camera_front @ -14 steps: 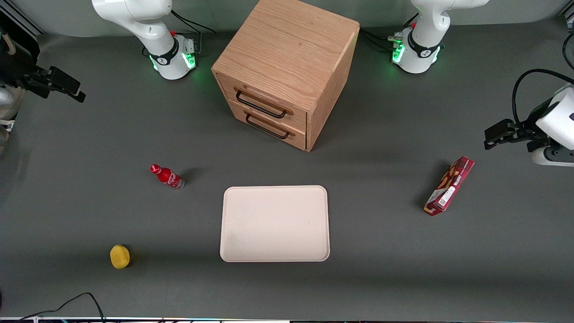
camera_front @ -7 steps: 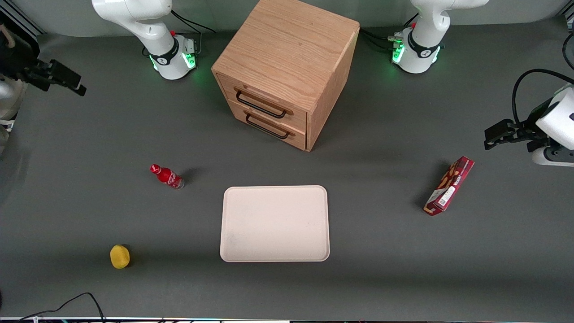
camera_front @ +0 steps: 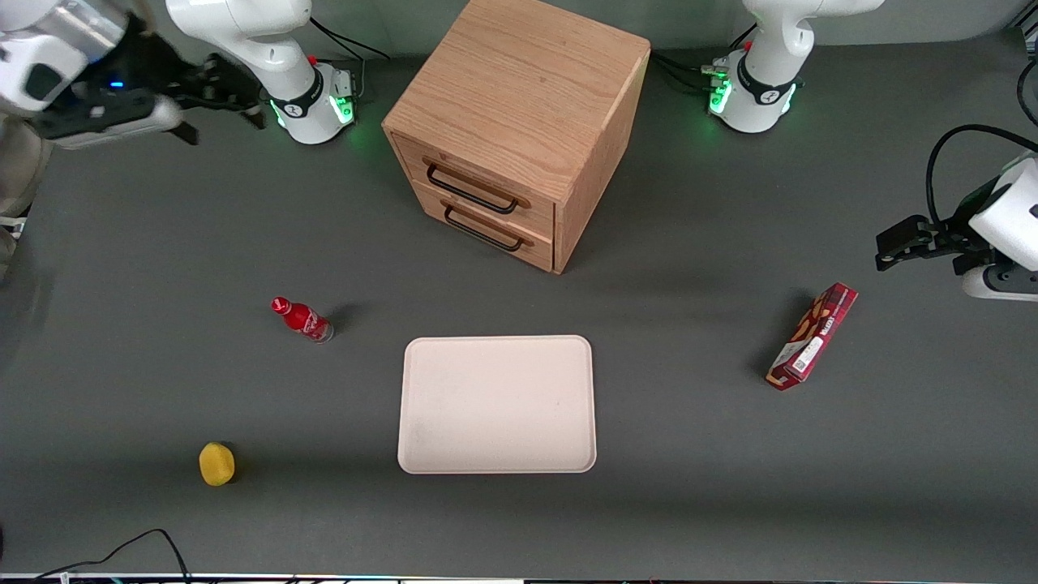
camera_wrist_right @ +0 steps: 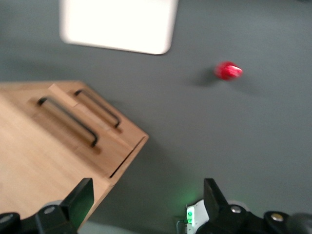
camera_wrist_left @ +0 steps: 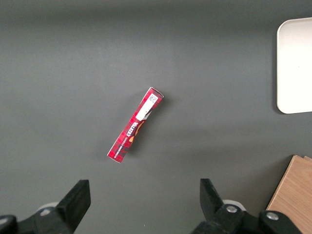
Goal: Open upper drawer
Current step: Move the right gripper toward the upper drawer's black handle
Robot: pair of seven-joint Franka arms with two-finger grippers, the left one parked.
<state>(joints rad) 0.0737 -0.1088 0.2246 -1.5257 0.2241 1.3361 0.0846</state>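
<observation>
Boxy light-oak cabinet [camera_front: 519, 122]: two drawers, both shut; upper drawer [camera_front: 474, 183] with thin black handle untouched. One bare cream tray [camera_front: 497, 404]. Gripper [camera_front: 219, 93], fingers spread wide, holds nothing, high near the idle back-left arm's base.

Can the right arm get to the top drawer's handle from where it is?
Probably yes. The gripper, open, hangs high toward the working arm's end, and nothing stands in front of the upper drawer; its handle is exposed.
</observation>
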